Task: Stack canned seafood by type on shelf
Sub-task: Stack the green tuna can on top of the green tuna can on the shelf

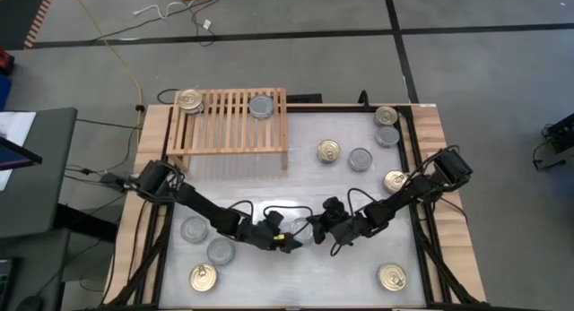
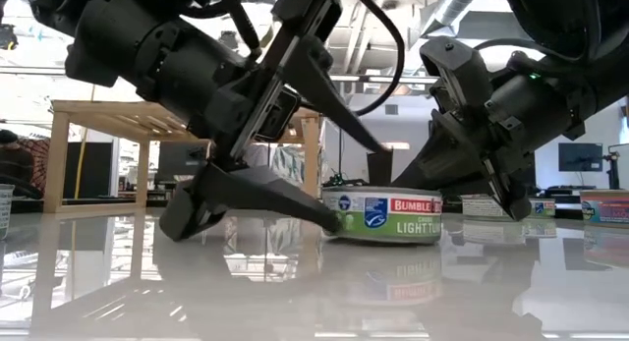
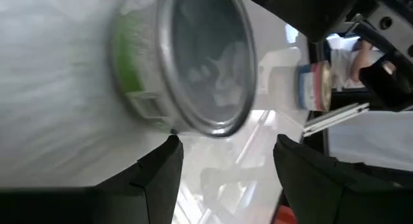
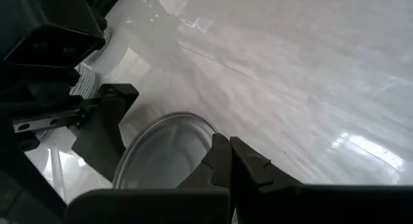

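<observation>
Both arms meet low over the near middle of the white worktop, around one tin that lies flat there, its label reading Bumble Bee light tuna, its plain silver-grey top showing in the wrist views. The left gripper reaches in from the left with its fingers spread wide; one finger runs along the worktop to the tin's side, the other slants down over its top. Whether either finger touches the tin cannot be told. The right gripper comes in from the right with its fingers pressed together and nothing between them, tips down beside the tin's far edge.

The shelf stands at the far left of the worktop, well apart from the arms. On its slats sit a gold-topped tin at the left end and a silver-grey tin nearer the right end.

Loose tins lie all around: two grey tins and a gold one near the left arm, a gold tin at the near right, and a gold and grey pair right of the shelf. Two more tins sit at the far right edge, and another gold one just beside the right arm.
</observation>
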Robot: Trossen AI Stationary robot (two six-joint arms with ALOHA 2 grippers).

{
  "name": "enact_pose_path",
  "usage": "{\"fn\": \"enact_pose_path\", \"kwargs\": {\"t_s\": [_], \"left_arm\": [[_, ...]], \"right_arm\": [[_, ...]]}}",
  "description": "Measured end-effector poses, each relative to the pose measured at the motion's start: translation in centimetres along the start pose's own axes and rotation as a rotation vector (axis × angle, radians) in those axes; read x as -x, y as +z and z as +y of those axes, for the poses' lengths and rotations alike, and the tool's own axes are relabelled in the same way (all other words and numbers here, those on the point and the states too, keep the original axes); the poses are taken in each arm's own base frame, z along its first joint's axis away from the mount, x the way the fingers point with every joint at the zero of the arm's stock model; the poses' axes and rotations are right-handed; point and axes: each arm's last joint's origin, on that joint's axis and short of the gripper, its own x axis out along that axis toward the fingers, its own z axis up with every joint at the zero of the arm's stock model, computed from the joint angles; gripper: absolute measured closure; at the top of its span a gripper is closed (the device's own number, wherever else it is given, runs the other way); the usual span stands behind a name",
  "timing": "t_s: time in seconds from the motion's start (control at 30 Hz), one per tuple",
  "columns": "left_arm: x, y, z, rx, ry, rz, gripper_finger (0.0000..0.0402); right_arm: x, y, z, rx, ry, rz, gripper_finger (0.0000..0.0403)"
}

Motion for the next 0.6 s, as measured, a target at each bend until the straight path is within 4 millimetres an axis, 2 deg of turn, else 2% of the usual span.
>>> {"fn": "enact_pose_path", "kwargs": {"t_s": [0.23,0.4,0.6], "left_arm": [[1.7,0.6,-0.3,-0.048,0.121,-0.075,0.0171],[1.4,0.4,-0.5,-0.048,0.137,-0.088,0.0171],[1.4,0.2,-2.6,-0.144,0.236,-0.109,0.0171]], "right_arm": [[0.0,0.0,0.0,0.001,-0.005,0.002,0.0382],[0.0,0.0,-0.1,0.002,-0.007,0.001,0.0380],[0.0,0.0,-0.1,0.003,-0.011,-0.003,0.0383]]}}
